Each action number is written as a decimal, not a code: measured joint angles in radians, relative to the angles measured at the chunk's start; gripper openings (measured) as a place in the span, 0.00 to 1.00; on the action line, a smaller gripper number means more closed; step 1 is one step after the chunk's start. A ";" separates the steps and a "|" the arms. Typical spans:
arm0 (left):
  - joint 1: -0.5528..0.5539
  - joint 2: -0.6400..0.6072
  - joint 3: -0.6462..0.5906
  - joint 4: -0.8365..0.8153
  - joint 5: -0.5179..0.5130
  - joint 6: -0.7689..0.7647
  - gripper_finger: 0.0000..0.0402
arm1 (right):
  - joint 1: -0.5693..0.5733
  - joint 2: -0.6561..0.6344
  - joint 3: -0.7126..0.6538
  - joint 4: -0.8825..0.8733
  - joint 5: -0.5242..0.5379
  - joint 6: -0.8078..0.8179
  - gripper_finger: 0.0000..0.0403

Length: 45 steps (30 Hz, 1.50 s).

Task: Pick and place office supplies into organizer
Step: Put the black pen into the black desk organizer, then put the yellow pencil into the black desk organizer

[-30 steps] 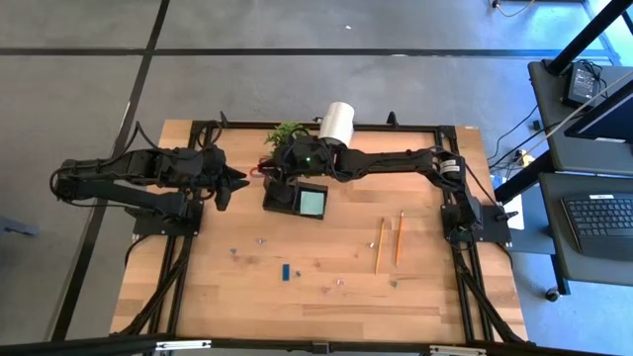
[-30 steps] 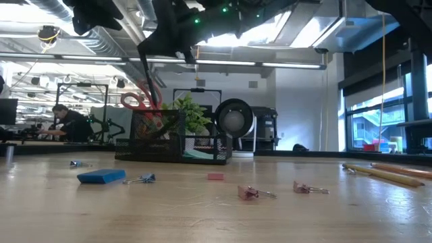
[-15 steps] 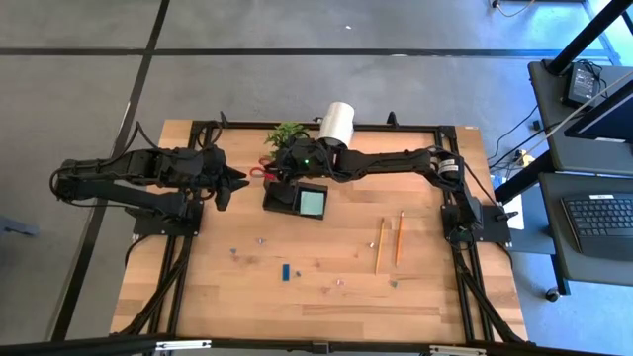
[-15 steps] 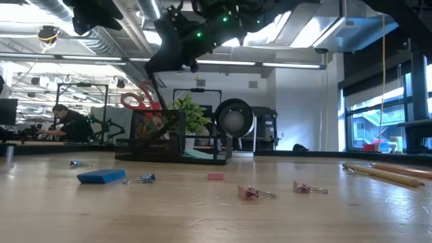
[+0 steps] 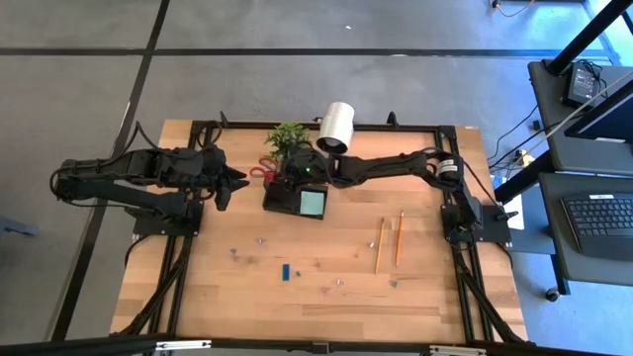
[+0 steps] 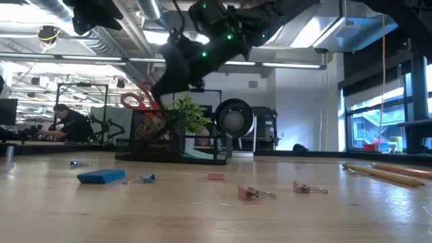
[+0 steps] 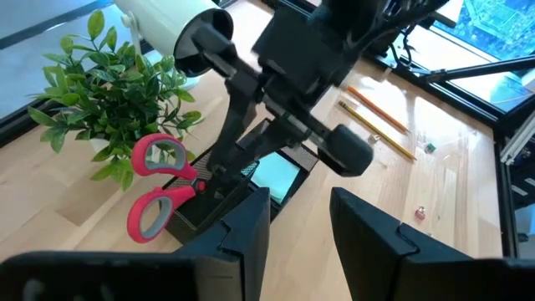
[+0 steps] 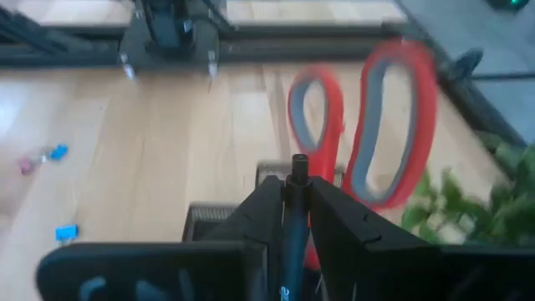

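While the right claw point(image 5: 290, 181) hangs over the organizer point(image 5: 296, 199) from above, the left claw point(image 5: 229, 184) waits beside it, apart. Low down, scissors point(image 6: 138, 102) stand in the organizer. At the right wrist, the claw grips a pen point(image 8: 292, 219). At the left wrist, that claw's fingers point(image 7: 247, 230) stand parted, empty.

Looked straight down from above and level from tabletop height. Shared the small black mesh organizer tray point(image 5: 295, 198) point(image 6: 177, 143). Rode close on both wrists.
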 joint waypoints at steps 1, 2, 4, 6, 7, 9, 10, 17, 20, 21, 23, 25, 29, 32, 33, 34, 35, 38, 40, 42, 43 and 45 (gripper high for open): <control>0.000 0.000 0.000 0.000 0.000 0.000 0.31 | 0.000 0.000 -0.009 0.003 0.000 0.003 0.15; 0.000 0.000 0.000 0.000 0.000 0.000 0.31 | 0.000 0.000 -0.019 0.007 0.000 0.003 0.15; 0.000 0.000 0.000 0.000 0.000 0.000 0.31 | 0.000 0.000 -0.037 0.013 -0.001 0.004 0.15; 0.000 0.000 0.000 0.000 0.000 0.000 0.31 | 0.000 0.000 -0.049 0.019 -0.001 0.013 0.15; 0.000 0.000 0.000 0.000 0.000 -0.001 0.31 | 0.000 0.000 -0.054 0.020 0.000 0.023 0.15; 0.000 0.000 0.000 0.000 0.000 0.000 0.31 | 0.000 -0.001 -0.059 0.028 -0.001 0.030 0.15; 0.000 0.000 0.000 0.000 0.000 0.000 0.31 | 0.000 -0.001 -0.059 0.026 -0.001 0.030 0.15; 0.000 0.000 0.000 0.000 0.000 -0.002 0.31 | 0.000 -0.001 -0.060 0.031 -0.002 0.026 0.17; 0.000 0.000 0.000 0.000 0.000 -0.002 0.31 | 0.000 -0.001 -0.061 0.026 -0.002 0.025 0.22; 0.000 0.000 0.000 0.000 0.000 -0.002 0.31 | 0.000 0.000 -0.062 0.026 -0.002 0.024 0.23; 0.000 0.000 0.000 0.000 0.000 -0.001 0.31 | 0.000 0.000 -0.062 0.027 -0.002 0.027 0.27; 0.000 0.000 0.000 0.000 0.000 -0.002 0.31 | 0.000 0.000 -0.062 0.028 -0.002 0.028 0.30; 0.000 0.000 0.000 0.000 0.000 -0.001 0.31 | 0.000 0.000 -0.047 0.006 -0.002 0.034 0.36; 0.000 0.000 0.000 0.000 0.000 0.000 0.31 | 0.001 -0.013 0.004 -0.082 -0.002 0.052 0.39; 0.000 0.000 0.000 0.000 0.000 0.000 0.31 | 0.001 -0.020 0.027 -0.129 -0.002 0.053 0.39; 0.000 0.000 0.000 0.001 0.000 0.000 0.31 | 0.002 -0.029 0.057 -0.176 -0.002 0.057 0.40; 0.000 0.000 0.000 0.000 0.000 0.000 0.31 | 0.003 -0.039 0.090 -0.247 -0.002 0.082 0.40; 0.000 0.000 0.000 0.000 0.000 -0.001 0.31 | 0.007 -0.066 0.201 -0.529 -0.008 0.227 0.40; 0.000 0.000 0.000 0.001 0.000 -0.002 0.31 | 0.012 -0.074 0.278 -0.756 -0.032 0.307 0.40; 0.000 0.000 0.000 0.000 0.000 -0.002 0.31 | 0.026 -0.074 0.346 -0.992 -0.036 0.387 0.40; 0.000 0.000 0.000 0.000 0.000 -0.009 0.31 | 0.037 -0.074 0.371 -1.103 -0.034 0.430 0.40; 0.000 0.000 0.000 0.000 0.000 -0.025 0.31 | 0.063 -0.075 0.390 -1.276 0.016 0.513 0.40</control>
